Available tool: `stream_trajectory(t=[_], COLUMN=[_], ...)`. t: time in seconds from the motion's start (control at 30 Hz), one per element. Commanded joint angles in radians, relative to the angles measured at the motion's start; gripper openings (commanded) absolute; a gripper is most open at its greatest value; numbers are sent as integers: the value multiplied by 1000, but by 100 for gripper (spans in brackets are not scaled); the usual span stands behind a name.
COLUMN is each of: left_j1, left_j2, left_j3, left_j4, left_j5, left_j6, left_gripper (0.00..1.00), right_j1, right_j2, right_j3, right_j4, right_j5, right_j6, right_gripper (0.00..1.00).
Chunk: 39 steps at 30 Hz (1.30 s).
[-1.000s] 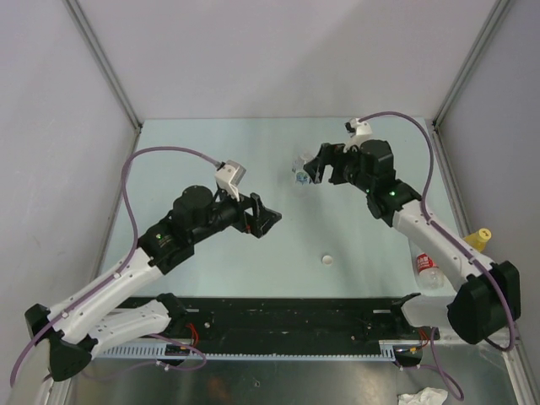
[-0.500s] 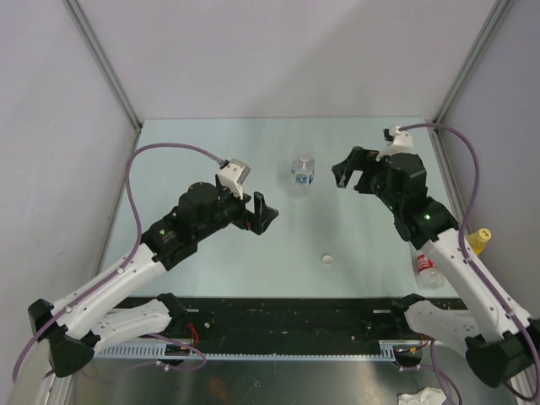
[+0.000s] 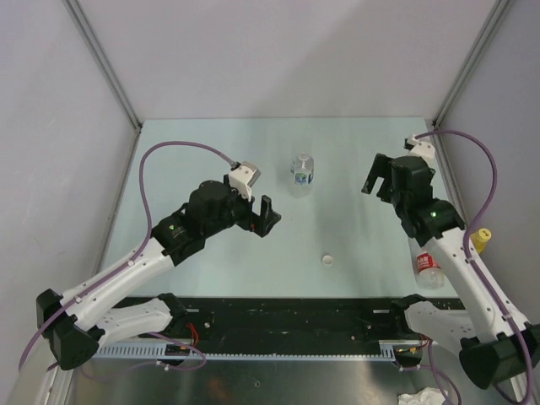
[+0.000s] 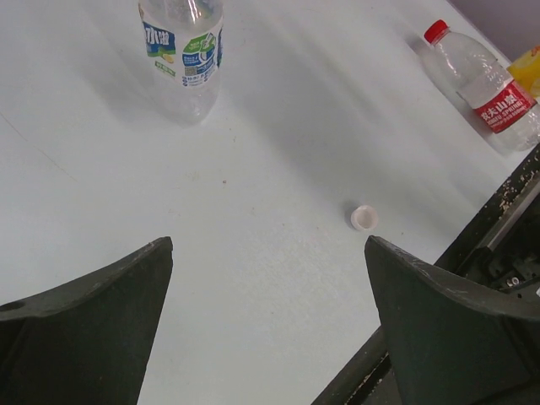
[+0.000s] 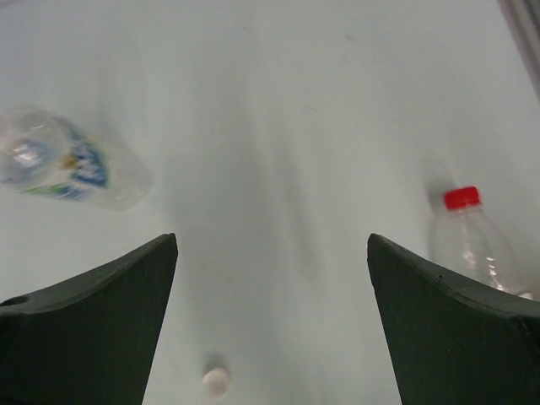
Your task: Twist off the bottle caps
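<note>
Fingers (image 5: 84,321) of right gripper (image 3: 377,179) and left gripper (image 3: 266,218) stood spread, empty. Right had withdrawn toward three o'clock from upright bottle (image 3: 302,171); white cap (image 3: 326,260) lay off at its six o'clock. One bottle judged done.

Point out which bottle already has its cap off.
The blue-green-labelled bottle: its neck is open, and a white cap lies loose on the table. The red-labelled bottle and yellow bottle are capped.

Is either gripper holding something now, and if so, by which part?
Nothing is held. The left gripper and the right gripper are both open, with nothing between their fingers. The blue-green label bottle stands free.
</note>
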Motion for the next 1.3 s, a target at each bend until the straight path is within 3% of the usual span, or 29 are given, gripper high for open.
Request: stream_trajectory(t=[0.0,0.13,0.37,0.6,1.27], left_j1=[6,5,5,5,6], left_j2=[-7,-3,18,46,29], left_j3=[3,-3,-6,-3,-51], left_j4=[14,13,14,13,61], left_j5=[28,37,49,66,56], left_j6=[51,55,67,88,116], left_gripper=[99,99,99,99,99], right_j1=[-157,-312,-374,-485,-590], right_j2=[68,136,263,429,673], right_j3=[22,22,20,-2,-97], right_j4=[-84,-107,-149,-121,47], right_j5=[-83,-176,20,-1,-8], right_j6=[-3,-23,37,94,43], right_gripper=[99,99,99,99,90])
